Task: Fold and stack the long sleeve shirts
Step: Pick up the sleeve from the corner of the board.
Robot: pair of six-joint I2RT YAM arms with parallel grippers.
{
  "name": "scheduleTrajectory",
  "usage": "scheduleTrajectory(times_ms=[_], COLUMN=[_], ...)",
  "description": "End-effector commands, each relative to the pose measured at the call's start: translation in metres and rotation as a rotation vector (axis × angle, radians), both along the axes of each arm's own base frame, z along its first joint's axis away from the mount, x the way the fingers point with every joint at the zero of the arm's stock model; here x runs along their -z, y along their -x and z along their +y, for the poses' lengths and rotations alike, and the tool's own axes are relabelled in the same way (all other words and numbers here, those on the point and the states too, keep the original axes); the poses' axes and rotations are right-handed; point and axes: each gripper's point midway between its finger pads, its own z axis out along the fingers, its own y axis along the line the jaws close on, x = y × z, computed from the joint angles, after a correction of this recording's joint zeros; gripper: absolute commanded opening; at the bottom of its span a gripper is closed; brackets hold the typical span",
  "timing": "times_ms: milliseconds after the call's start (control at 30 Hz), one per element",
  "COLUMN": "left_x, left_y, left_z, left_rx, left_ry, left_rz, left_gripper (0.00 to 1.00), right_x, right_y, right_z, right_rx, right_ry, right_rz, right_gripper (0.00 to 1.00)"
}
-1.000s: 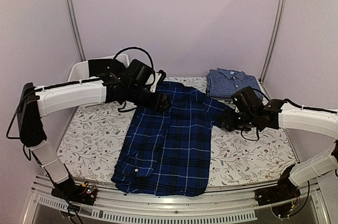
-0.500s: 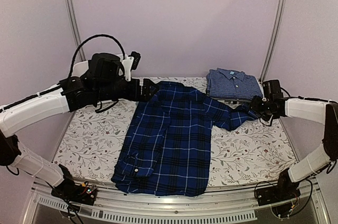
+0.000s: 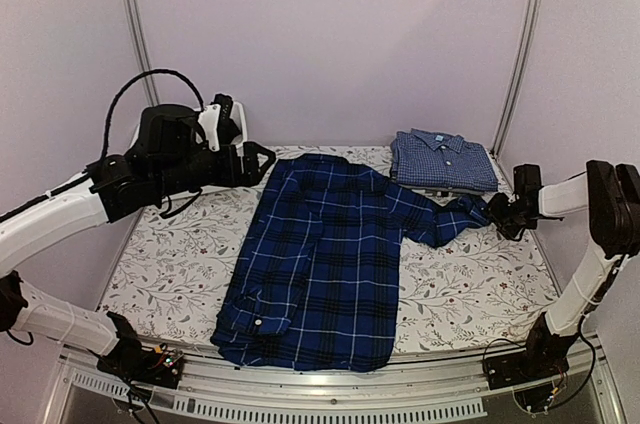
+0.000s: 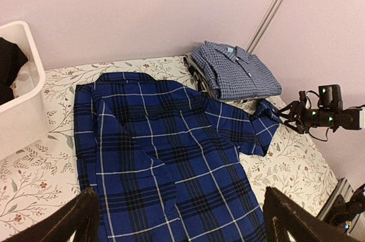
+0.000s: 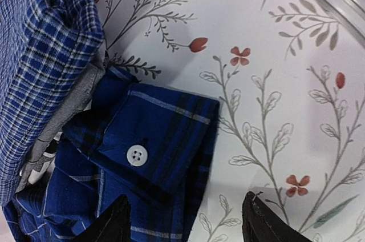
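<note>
The light checked shirt (image 3: 442, 159) sat folded at upper right. The plaid shirt (image 3: 320, 264) lay centre frame, apparently half-folded and unstacked, its cuff (image 5: 154, 139) just beyond the right gripper (image 5: 185, 213), whose fingers were spread. The left gripper (image 4: 181, 199) hung wide open and empty.

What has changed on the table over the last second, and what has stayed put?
The left end effector came off the shoulder of the plaid shirt and drew back left, open. The right end effector swung right and down toward the sleeve cuff; its fingers now stand apart. The shirt's body and the folded checked shirt stayed put.
</note>
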Motion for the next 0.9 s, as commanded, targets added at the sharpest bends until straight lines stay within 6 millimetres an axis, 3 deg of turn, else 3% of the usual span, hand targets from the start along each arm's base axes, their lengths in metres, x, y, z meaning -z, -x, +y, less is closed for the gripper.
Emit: scheduleTrajectory(times_ms=[0, 100, 233, 433, 567, 867], left_x=[0.000, 0.001, 0.004, 0.010, 0.014, 0.021], left_y=[-0.002, -0.001, -0.001, 0.000, -0.001, 0.001], left_z=[0.004, 0.001, 0.000, -0.001, -0.005, -0.013], left_rx=[-0.008, 0.006, 0.008, 0.012, 0.020, 0.056], left_ry=[-0.006, -0.013, -0.026, -0.023, -0.019, -0.013], left_rz=[-0.003, 0.014, 0.034, 0.055, 0.071, 0.097], left_gripper=[1.00, 1.00, 1.00, 1.00, 1.00, 1.00], right_x=[-0.003, 0.005, 0.012, 0.008, -0.002, -0.040], right_y=[-0.026, -0.029, -0.032, -0.034, -0.034, -0.032], right_z=[0.018, 0.022, 0.024, 0.022, 0.019, 0.021], right_rx=[-0.048, -0.050, -0.054, -0.066, -0.080, -0.114], right_ry=[-0.097, -0.127, -0.143, -0.120, -0.082, -0.019], right_rz=[-0.066, -0.057, -0.051, -0.053, -0.065, -0.133], right_gripper=[0.63, 0.60, 0.46, 0.16, 0.01, 0.00])
